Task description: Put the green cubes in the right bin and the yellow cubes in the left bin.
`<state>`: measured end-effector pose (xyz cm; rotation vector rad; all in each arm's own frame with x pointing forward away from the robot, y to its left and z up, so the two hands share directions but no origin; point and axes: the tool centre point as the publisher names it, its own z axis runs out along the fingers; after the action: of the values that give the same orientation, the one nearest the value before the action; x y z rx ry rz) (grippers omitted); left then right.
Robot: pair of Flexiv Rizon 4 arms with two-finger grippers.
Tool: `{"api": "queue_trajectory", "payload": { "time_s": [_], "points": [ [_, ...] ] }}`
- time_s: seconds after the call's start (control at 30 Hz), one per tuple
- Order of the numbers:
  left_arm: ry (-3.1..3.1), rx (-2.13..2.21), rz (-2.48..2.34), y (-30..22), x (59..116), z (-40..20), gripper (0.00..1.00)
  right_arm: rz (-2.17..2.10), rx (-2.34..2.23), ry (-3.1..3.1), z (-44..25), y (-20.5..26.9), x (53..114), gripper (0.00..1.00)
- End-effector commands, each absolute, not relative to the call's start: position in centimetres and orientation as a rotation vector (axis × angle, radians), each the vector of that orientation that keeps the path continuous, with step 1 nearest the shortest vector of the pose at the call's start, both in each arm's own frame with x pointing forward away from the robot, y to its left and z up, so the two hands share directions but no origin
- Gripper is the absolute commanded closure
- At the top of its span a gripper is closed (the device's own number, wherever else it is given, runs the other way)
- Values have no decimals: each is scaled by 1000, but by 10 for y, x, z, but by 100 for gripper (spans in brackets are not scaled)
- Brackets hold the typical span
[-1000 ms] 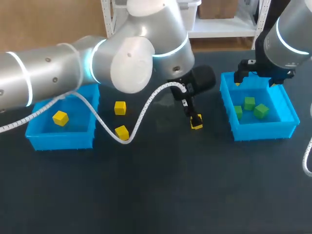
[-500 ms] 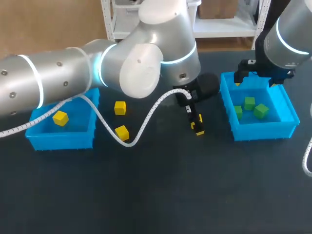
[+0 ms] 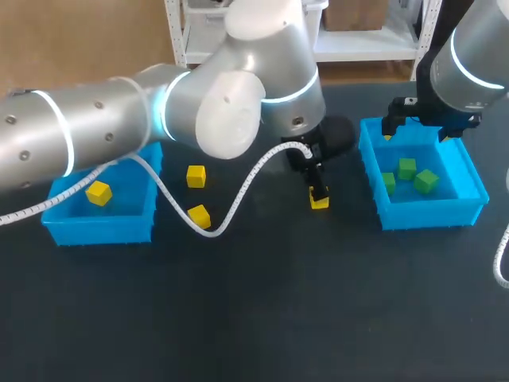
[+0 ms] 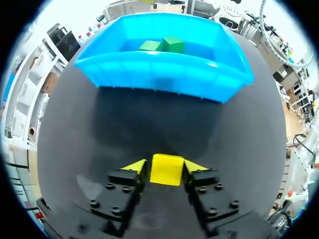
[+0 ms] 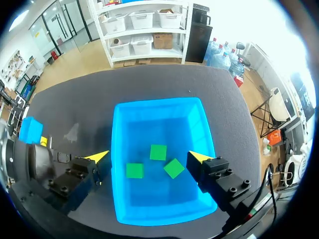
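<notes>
On the dark table between the bins lies a yellow cube, and my left gripper is closing on it, both yellow tips at its sides. Two more yellow cubes sit loose beside the left bin, which holds one yellow cube. The right bin holds three green cubes. My right gripper hangs open above that bin's far end.
A white cable loops from my left arm down over the table near the loose yellow cubes. The big left arm hides much of the table's far middle.
My left gripper's fingers are coming together onto the yellow cube after lowering around it. The right arm has not moved.
</notes>
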<state>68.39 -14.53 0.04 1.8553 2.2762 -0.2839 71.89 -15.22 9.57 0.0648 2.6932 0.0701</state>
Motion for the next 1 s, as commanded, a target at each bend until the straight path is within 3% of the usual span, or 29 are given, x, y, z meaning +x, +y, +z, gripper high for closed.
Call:
{"api": "queue_trajectory", "payload": {
  "time_s": [0.03, 0.63, 1.0],
  "points": [
    [2275, 1847, -286, -140, 688, 2, 100, 69, 66, 2689, 95, -152, 718, 0],
    [2345, 1554, -339, -105, 734, 66, 100, 69, 66, 2689, 95, -152, 718, 0],
    [2410, 1282, -291, -42, 767, 120, 100, 69, 66, 2689, 95, -152, 718, 0]
  ]
}}
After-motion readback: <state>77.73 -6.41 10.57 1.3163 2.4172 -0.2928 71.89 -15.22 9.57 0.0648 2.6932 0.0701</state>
